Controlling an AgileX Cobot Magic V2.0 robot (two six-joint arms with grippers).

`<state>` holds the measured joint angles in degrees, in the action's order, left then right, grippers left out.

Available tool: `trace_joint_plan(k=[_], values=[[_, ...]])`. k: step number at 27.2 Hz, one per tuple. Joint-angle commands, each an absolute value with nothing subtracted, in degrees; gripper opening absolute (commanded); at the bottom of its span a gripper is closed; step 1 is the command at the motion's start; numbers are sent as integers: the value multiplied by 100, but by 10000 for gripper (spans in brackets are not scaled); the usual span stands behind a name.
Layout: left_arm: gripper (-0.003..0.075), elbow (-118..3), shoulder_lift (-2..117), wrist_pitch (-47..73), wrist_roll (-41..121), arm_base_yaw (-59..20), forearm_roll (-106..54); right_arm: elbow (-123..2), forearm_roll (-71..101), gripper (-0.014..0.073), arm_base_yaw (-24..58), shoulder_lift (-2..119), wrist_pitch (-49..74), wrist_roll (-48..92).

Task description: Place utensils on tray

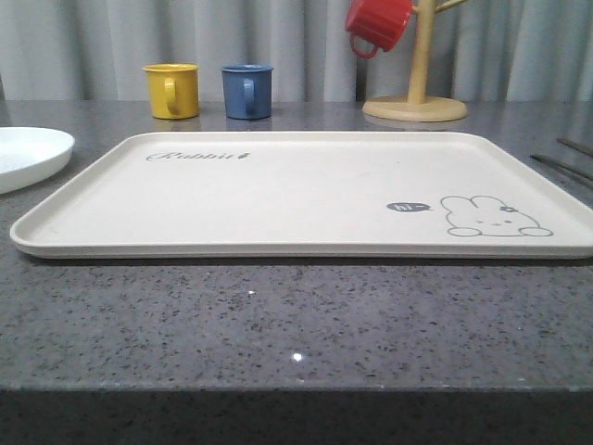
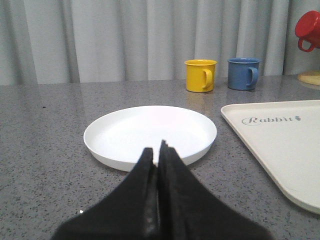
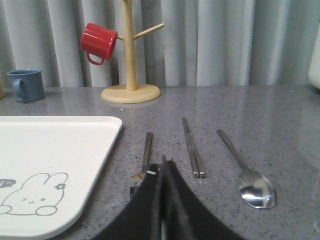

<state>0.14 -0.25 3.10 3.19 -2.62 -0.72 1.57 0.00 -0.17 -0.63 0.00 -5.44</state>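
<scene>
The cream tray (image 1: 306, 190) lies in the middle of the grey table, bare. Left of it sits the white plate (image 1: 28, 156), and in the left wrist view the plate (image 2: 150, 131) lies just beyond my shut left gripper (image 2: 157, 148). Right of the tray (image 3: 50, 150) lie a fork (image 3: 146, 155), a pair of chopsticks (image 3: 192, 150) and a spoon (image 3: 247, 172), side by side on the table. My right gripper (image 3: 163, 163) is shut and empty, its tips over the fork's tined end, which is partly hidden. The chopsticks (image 1: 563, 167) show at the front view's right edge.
At the back stand a yellow cup (image 1: 172, 90) and a blue cup (image 1: 247, 91). A wooden mug tree (image 1: 415, 104) holds a red cup (image 1: 377, 23) behind the tray's far right corner. The table's front edge (image 1: 296, 389) runs close to the camera.
</scene>
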Motion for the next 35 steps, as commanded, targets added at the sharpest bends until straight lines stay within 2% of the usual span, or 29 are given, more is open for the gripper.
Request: trace_joint_plan(k=[1, 21, 27, 31, 35], values=[[-20, 121, -142, -156, 279, -305, -109, 159, -31, -67, -11, -153, -527, -512], [-20, 121, -142, -156, 279, -305, -109, 159, -31, -67, -11, -153, -527, -512], [-20, 75, -142, -600, 279, -305, -109, 117, -31, -67, -11, -153, -616, -507], [-20, -438, -119, -529, 279, -305, -109, -382, -31, -67, -11, -153, -146, -507], [-20, -1372, -31, 150, 279, -305, -109, -1243, -35, -67, -11, 3, 791, -507]])
